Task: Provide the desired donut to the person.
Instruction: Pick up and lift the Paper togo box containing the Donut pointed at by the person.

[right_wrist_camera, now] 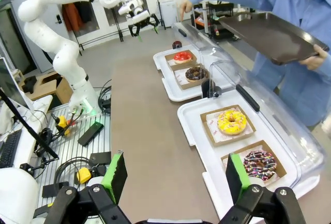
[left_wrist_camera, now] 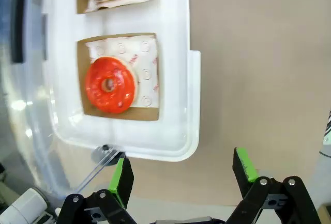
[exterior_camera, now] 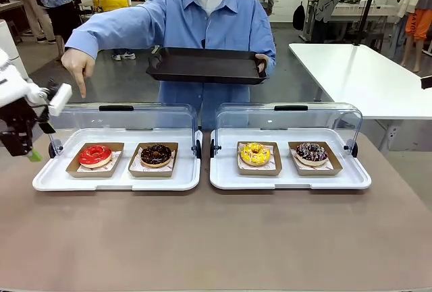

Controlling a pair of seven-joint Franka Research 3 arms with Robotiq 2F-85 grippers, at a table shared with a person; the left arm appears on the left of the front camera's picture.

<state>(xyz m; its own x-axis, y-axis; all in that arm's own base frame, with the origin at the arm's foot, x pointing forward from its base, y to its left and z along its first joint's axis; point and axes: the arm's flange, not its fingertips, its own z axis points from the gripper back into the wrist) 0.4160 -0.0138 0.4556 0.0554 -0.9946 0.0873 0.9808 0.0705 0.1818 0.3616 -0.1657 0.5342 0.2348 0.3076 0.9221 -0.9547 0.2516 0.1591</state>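
The person (exterior_camera: 202, 22) stands at the far side of the table and points a finger of one hand (exterior_camera: 77, 66) down toward the red glazed donut (exterior_camera: 95, 154) (left_wrist_camera: 109, 85). Their other hand holds a black tray (exterior_camera: 206, 66) level at chest height. The red donut lies in a cardboard holder at the left end of the left white tray (exterior_camera: 115, 181). My left gripper (exterior_camera: 27, 149) (left_wrist_camera: 183, 169) hovers open above the table just off that tray's left end. My right gripper (right_wrist_camera: 176, 169) is open over the table's right side, with nothing between its fingers.
Beside the red donut lies a chocolate donut (exterior_camera: 156, 154). The right white tray (exterior_camera: 290, 183) holds a yellow donut (exterior_camera: 255, 153) and a dark sprinkled donut (exterior_camera: 312, 152). Clear lids (exterior_camera: 128, 120) stand raised behind both trays. The brown tabletop in front is bare.
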